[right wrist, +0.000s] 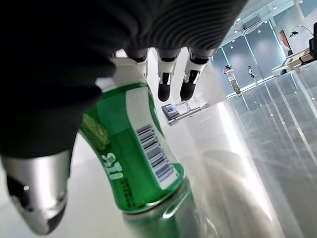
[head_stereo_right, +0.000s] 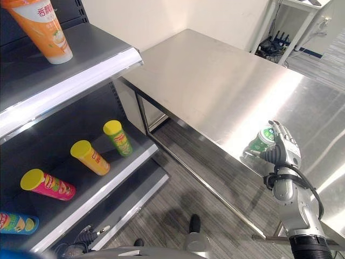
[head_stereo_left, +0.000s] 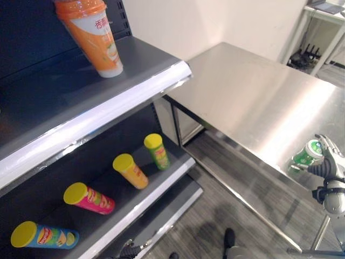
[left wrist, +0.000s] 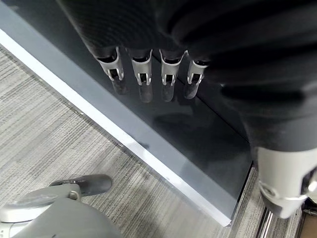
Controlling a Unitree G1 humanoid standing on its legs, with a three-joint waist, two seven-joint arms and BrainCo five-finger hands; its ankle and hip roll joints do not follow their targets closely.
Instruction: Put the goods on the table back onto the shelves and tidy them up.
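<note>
A green can (head_stereo_right: 262,139) stands upright near the front right edge of the steel table (head_stereo_left: 253,97). My right hand (head_stereo_right: 283,151) is right beside it, the fingers straight and raised past the can and the thumb on its other side. In the right wrist view the green can (right wrist: 138,153) sits between the thumb and the straight fingers (right wrist: 166,84), not clasped. My left hand (left wrist: 143,74) hangs low, fingers relaxed, above a dark bottom shelf board (left wrist: 198,134).
The shelf unit stands to the left. An orange cup (head_stereo_left: 94,35) is on the upper shelf (head_stereo_left: 81,102). On the lower shelf stand a green tube (head_stereo_left: 157,151), an orange tube (head_stereo_left: 130,170), a pink tube (head_stereo_left: 89,198) and a blue tube (head_stereo_left: 44,235). A white desk (head_stereo_left: 323,27) stands behind the table.
</note>
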